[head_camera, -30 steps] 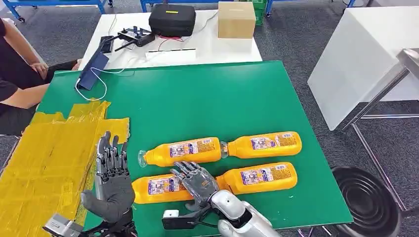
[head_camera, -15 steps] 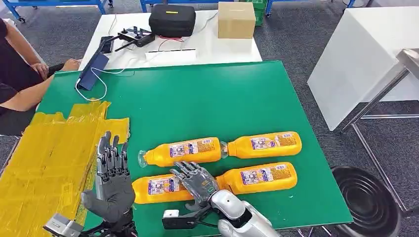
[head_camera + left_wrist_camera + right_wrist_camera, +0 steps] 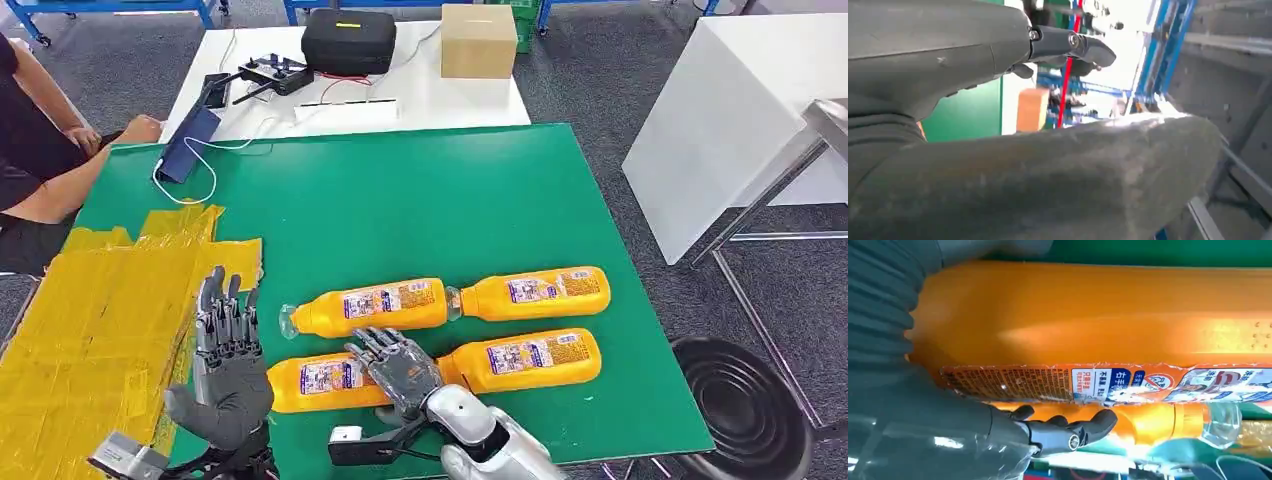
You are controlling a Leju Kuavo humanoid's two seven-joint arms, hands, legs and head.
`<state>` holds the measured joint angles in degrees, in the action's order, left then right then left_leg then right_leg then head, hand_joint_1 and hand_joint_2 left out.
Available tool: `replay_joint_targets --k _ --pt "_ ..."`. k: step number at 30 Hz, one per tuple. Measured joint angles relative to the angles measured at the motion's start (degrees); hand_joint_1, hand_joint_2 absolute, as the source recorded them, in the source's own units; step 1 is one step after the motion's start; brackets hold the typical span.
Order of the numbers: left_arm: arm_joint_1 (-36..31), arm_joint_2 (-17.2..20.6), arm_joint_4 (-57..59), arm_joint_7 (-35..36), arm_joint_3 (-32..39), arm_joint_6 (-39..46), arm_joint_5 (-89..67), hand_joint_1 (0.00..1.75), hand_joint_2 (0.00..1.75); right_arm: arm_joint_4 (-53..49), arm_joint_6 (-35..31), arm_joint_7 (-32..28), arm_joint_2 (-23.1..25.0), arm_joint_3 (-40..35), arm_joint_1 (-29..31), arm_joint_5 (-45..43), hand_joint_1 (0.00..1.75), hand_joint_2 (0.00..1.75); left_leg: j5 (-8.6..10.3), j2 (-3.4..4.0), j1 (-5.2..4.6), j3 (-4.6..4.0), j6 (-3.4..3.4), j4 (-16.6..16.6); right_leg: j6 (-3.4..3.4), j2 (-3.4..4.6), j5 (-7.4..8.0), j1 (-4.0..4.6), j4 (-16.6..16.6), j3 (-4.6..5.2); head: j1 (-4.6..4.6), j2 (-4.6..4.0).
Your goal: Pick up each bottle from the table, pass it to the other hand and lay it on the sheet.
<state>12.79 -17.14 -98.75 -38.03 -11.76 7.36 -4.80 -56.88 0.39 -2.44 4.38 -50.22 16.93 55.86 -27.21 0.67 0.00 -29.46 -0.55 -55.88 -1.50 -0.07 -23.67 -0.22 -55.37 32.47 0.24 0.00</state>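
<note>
Green table (image 3: 420, 200). On it, four orange bottles (image 3: 370, 306) with orange, white and blue printed labels; two clear cap ends visible. Yellow sheet (image 3: 90, 320) at the table's left edge. Dark blue flat item (image 3: 188, 143) with white cable at the table's far left corner. Beyond the table: white table (image 3: 420, 95) bearing black case (image 3: 348, 40) and tan box (image 3: 478, 40).
</note>
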Motion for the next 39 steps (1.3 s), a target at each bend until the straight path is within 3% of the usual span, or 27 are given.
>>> replay_joint_targets --k 2,8,17,22,25,29,34,37,39 --pt "-0.1 0.0 -1.3 0.0 0.1 6.3 1.7 0.0 0.0 1.4 4.8 -1.1 -0.9 -1.7 2.4 -4.6 1.75 1.75 -0.11 0.32 0.0 0.23 0.04 0.0 0.01 0.29 0.0 0.0 0.0 -0.18 -0.07 0.02" --pt "0.0 0.0 -5.2 0.0 1.2 12.5 1.8 0.0 0.0 4.6 4.9 -1.8 -2.2 -6.2 6.0 -9.6 1.75 1.75 -0.26 0.31 0.06 0.73 0.15 0.0 0.05 0.32 -0.06 0.06 0.0 -0.58 0.0 0.0" --pt "1.3 -0.2 -9.6 0.0 8.3 10.1 4.8 0.0 0.0 5.4 3.8 -0.5 -3.3 -10.0 7.6 -13.0 1.75 1.75 -0.22 0.29 0.08 0.97 0.17 0.0 0.05 0.31 -0.06 0.14 0.0 -0.8 0.0 0.0" --pt "1.8 -1.1 -10.3 0.0 10.2 9.5 4.0 0.0 0.0 5.3 -1.4 0.4 -3.6 -10.5 6.4 -13.6 1.75 1.75 -0.23 0.23 0.07 0.93 0.16 0.0 0.03 0.29 -0.07 0.11 0.0 -0.78 -0.02 0.0" --pt "2.4 -1.6 -11.1 0.0 11.1 13.8 4.5 0.0 0.0 3.2 -10.6 1.1 -3.5 -9.9 2.9 -11.2 1.75 1.75 -0.18 0.07 0.07 0.82 0.1 0.0 0.02 0.13 -0.08 0.11 0.0 -0.76 0.0 0.0" --pt "4.5 -1.9 -12.2 0.0 12.2 19.4 6.1 0.0 0.0 -6.1 -23.1 -1.4 -3.4 -5.0 -7.1 -8.8 1.75 1.75 -0.17 -0.13 0.08 0.26 0.1 0.0 0.02 0.02 -0.07 0.09 0.0 -0.4 0.04 0.0" --pt "5.2 -2.1 -12.5 0.0 12.6 22.0 6.4 0.0 0.0 -13.1 -25.1 -5.9 -2.4 -2.1 -11.2 -11.6 1.75 1.75 -0.15 -0.14 0.08 0.08 0.11 0.0 0.03 -0.04 -0.08 0.14 0.0 -0.09 0.02 0.0" --pt "6.4 -2.2 -12.5 0.0 13.3 22.8 8.6 0.0 0.0 -25.1 -24.3 -18.9 -2.4 2.3 -16.8 -24.6 1.75 1.75 -0.13 -0.17 0.08 -0.26 0.09 0.0 0.03 -0.12 -0.07 0.11 0.0 0.2 -0.02 0.0" --pt "6.2 -2.3 -12.4 0.0 13.5 21.9 9.7 0.0 0.0 -29.8 -23.2 -21.7 -1.6 3.8 -18.3 -27.0 1.75 1.75 -0.16 -0.09 0.08 -0.15 0.09 0.0 0.03 -0.05 -0.08 0.12 0.0 0.17 0.0 0.0"
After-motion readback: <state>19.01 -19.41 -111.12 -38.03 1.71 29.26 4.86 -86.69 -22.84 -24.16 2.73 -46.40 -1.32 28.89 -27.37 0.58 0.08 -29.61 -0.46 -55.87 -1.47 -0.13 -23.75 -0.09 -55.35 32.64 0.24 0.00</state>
